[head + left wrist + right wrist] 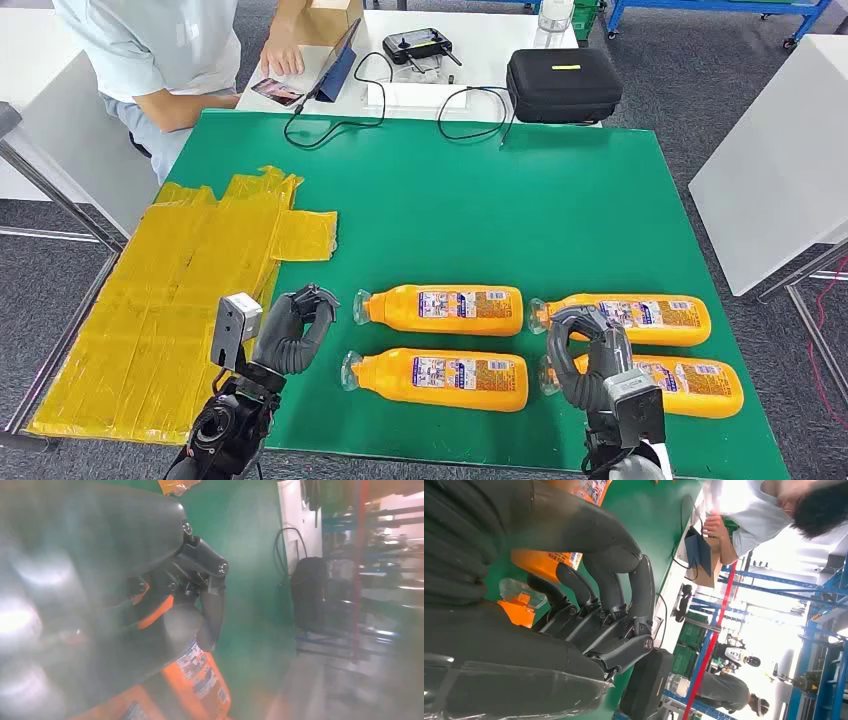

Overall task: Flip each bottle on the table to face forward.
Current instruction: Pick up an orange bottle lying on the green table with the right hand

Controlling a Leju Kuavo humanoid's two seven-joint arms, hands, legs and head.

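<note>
Four orange plastic bottles point(445, 309) with printed labels lay on their sides in two rows near the green table's point(500, 200) front edge, clear caps leftward; full and smooth, they would probably roll stiffly and slip, so a grasp around the mid-body seems best. The left hand point(296, 328) hovered curled in on nothing beside the left pair. The right hand point(590, 350) hung over the right pair's necks, and its wrist view showed the dark fingers point(594, 605) bent above a clear cap point(521, 591), contact unclear.

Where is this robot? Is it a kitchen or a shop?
Neither, probably. It looks like a workshop or robot test lab: a green work table with orange bottles laid in rows, a person at a tablet, a black equipment case, and blue metal shelving behind.
</note>
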